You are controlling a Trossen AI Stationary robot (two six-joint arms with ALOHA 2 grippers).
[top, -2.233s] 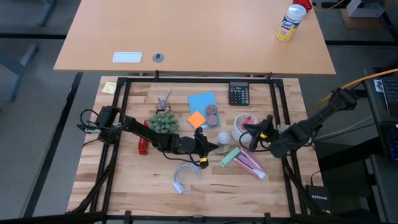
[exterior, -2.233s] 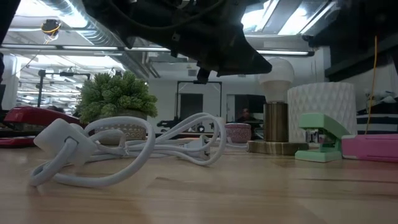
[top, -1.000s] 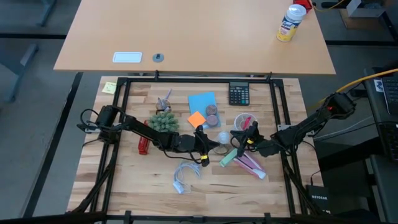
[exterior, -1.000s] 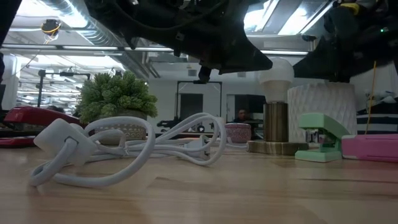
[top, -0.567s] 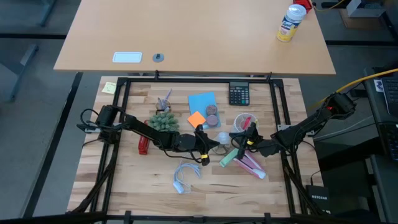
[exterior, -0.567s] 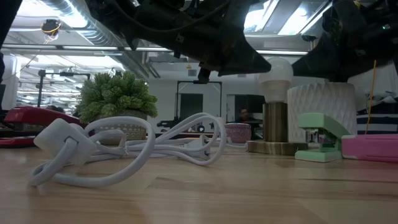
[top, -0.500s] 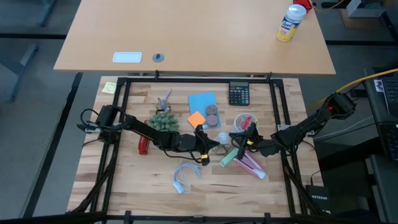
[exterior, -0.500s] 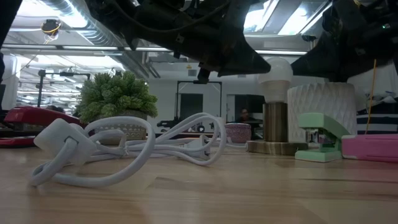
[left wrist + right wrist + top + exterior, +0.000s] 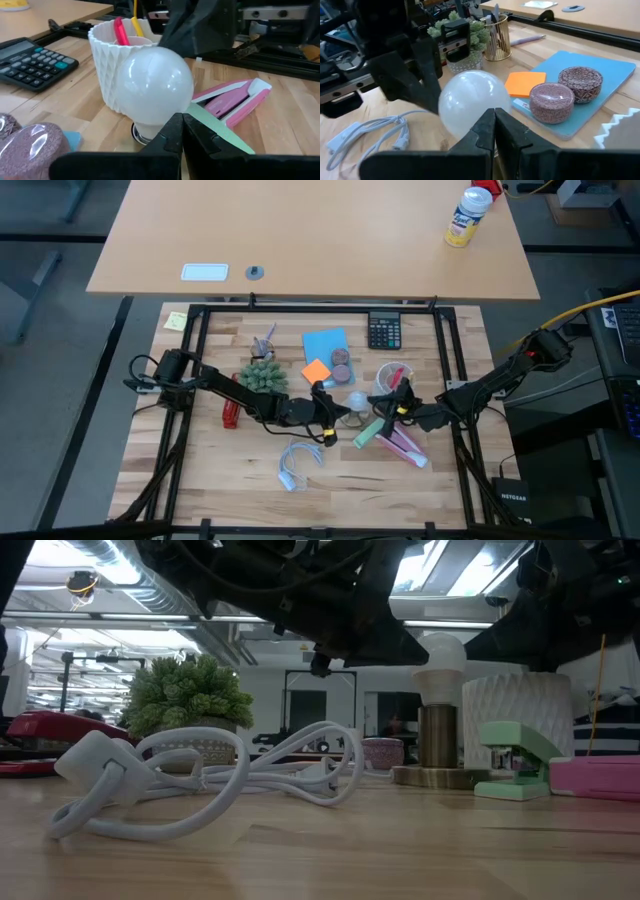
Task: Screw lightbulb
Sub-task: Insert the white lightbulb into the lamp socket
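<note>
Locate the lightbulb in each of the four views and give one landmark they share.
High view: lightbulb mid-table, between both pincers.
Low view: lightbulb right of centre, atop a brass stand.
Left wrist view: lightbulb centre.
Right wrist view: lightbulb centre.
Shared landmark: white ribbed cup beside it, cut off in the right wrist view.

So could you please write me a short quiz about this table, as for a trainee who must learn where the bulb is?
1. True or false: the lightbulb lies flat on the wood.
2. In the left wrist view, what stands directly behind the lightbulb?
A. a white cup holding pens
B. a spray can
C. a red stapler
3. In the low view, what colour is the stapler just beside the brass base?

Key:
1. False; it stands upright on top of the brass base.
2. A
3. Green
</note>
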